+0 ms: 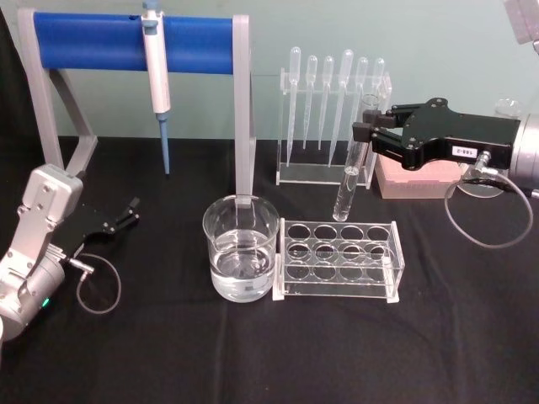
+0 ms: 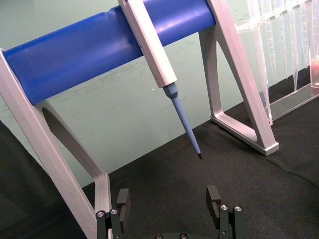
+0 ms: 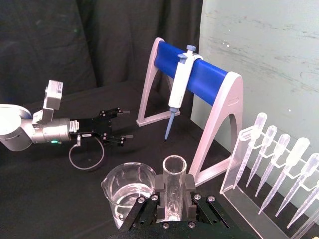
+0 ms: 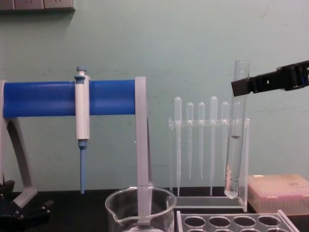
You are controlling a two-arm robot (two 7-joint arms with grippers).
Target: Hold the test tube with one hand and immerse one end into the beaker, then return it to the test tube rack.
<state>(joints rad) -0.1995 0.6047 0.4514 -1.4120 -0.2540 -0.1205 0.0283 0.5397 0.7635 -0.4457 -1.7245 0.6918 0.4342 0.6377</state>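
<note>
Our right end effector is pinching the test tube just under its rim; we are judging the hanging glass light, stiff, slick, breakable. The beaker is sitting lower-left of it; our left end effector is idling, jaws apart.

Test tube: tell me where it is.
Head view, right of centre: the test tube hangs in the right gripper above the rack, right of the beaker.

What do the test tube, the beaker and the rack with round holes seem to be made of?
Test tube: likely glass, clear and glossy. Beaker: likely glass, clear, water showing through. Rack: probably clear acrylic, flat plates with bright edges.
</note>
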